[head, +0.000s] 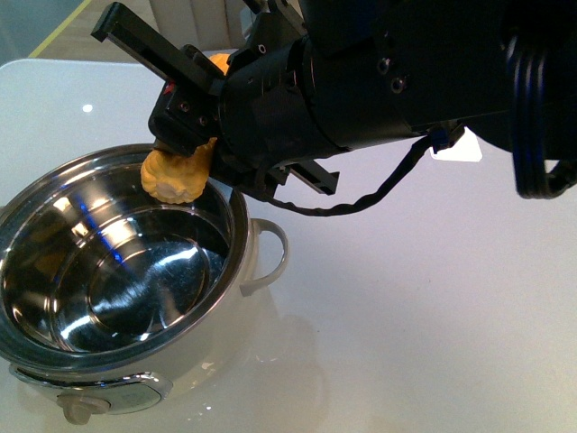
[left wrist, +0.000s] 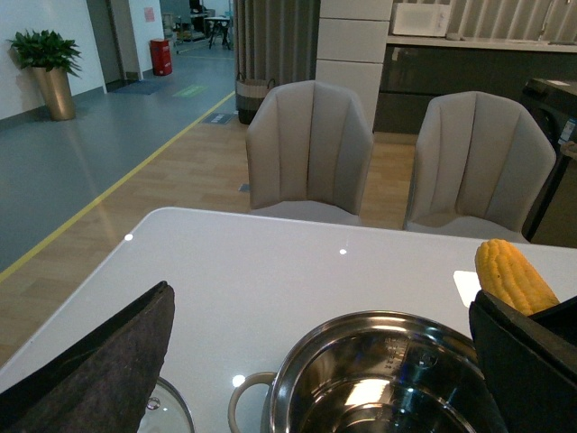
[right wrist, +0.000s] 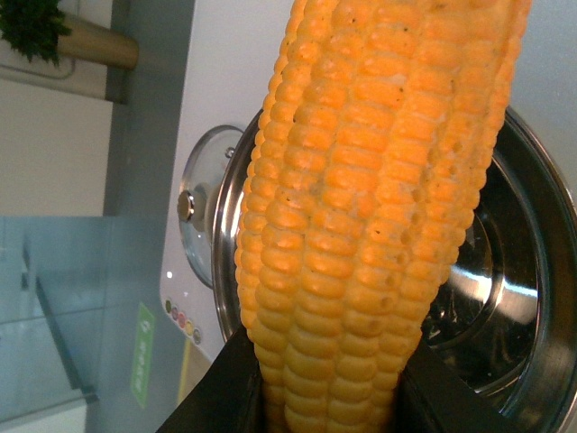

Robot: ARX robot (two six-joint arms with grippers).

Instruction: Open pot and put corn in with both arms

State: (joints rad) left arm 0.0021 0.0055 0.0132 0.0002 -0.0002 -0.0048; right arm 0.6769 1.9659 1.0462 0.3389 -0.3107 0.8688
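- Front view: my right pincer (head: 194, 122) is closed on the corn (head: 176, 176). It holds the cob tilted above the far rim of the pot (head: 135, 271), and the cob's lower end hangs over the shiny inside, clear of the steel floor.
- In the right wrist view the cob fills the picture, with my dark jaws pressing on its two sides. Behind it are the pot's open mouth and the glass lid (right wrist: 203, 212), which lies on the white table (head: 433, 298) just beside the pot.
- In the left wrist view my left pincer (left wrist: 320, 302) stands wide with nothing between its fingers. It looks across the table at the pot's rim and one loop handle.
- I judge the cob light and stiff. Its kernel rows are bumpy enough for the pads to bite without much squeeze.
- It is round and tapered, so I expect it could twist or slide toward the thin end. The hold is best across the thicker stretch, with the jaws square to the rows.
- The pot's inside looks hard and slick, so a cob let go from up here would likely knock and roll. Bringing it lower and further past the rim before spreading the jaws seems the safer way.
- The pot stands open, so the putting-in is the only part of the task left.
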